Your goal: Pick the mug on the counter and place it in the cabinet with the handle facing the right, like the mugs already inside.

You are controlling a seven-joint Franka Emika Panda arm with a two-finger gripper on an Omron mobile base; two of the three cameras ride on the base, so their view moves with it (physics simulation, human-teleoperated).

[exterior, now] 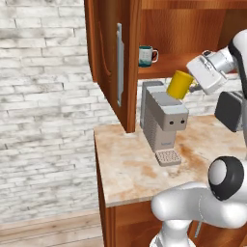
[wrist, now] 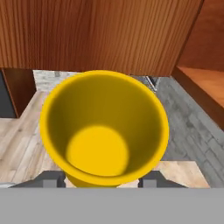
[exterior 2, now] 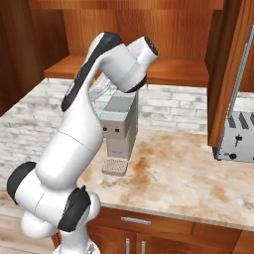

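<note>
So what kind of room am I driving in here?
A rendered home kitchen, by the look of it: a marbled stone counter carrying a coffee machine and a toaster, with a wooden wall cabinet above holding a teal-and-white mug.

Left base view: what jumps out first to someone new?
The bright yellow mug, held tilted in the gripper above the grey coffee machine on the counter. Behind it, the open cabinet shows a teal-and-white mug on its shelf, the door swung out to the left.
</note>
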